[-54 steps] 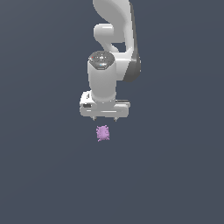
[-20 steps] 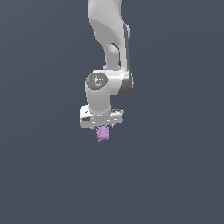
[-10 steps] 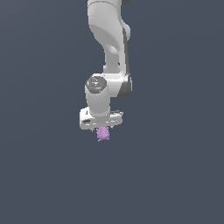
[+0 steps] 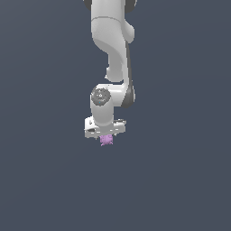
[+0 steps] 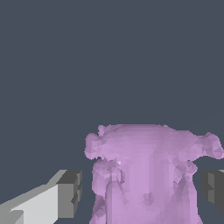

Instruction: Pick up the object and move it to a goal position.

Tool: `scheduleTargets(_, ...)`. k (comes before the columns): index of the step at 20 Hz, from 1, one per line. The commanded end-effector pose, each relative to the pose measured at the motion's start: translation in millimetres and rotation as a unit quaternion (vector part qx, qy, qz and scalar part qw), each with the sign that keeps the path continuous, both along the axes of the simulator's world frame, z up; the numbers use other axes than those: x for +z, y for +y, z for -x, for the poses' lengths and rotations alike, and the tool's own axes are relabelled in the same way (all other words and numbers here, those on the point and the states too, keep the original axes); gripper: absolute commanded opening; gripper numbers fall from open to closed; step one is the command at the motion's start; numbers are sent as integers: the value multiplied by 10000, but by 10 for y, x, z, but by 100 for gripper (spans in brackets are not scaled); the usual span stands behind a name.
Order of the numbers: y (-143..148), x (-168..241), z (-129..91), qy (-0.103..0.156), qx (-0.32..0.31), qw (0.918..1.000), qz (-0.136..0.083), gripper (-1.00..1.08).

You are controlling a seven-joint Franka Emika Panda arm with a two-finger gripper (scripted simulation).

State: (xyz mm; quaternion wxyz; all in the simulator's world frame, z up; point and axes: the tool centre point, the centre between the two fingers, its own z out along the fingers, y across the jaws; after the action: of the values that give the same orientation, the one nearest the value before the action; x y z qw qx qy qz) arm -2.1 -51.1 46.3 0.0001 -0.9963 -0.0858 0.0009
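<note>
The object (image 4: pixel 107 140) is a small pale pink-purple lumpy blob on the dark floor, its lower half showing just under the white hand. My gripper (image 4: pixel 106 135) hangs straight down over it and straddles it. In the wrist view the object (image 5: pixel 144 166) fills the space between the two fingers. One grey fingertip (image 5: pixel 70 194) stands a small gap away from it on one side. The other fingertip (image 5: pixel 212 186) sits close beside it on the opposite side. The gripper (image 5: pixel 141 190) is open, with neither pad visibly pressing on the blob.
A plain dark grey floor (image 4: pixel 180 180) surrounds the blob in both views. The white arm (image 4: pixel 113 54) rises above the hand toward the exterior view's top.
The hand has come down from above the blob until its fingers stand on either side of it. Over the last second it sank only slightly. The blob has not moved.
</note>
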Motion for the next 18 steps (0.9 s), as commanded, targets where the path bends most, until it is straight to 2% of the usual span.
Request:
scheduleTargets(1, 0, -56, -9, -9, 3, 10000, 1, 100)
scheduleTargets(3, -1, -66, -14, -9, 3, 10000, 1, 100)
scheduleTargets(4, -1, -66, -14, -9, 3, 10000, 1, -100)
scheduleTargets(18, -10, -11, -33, -15, 2, 10000, 2, -100)
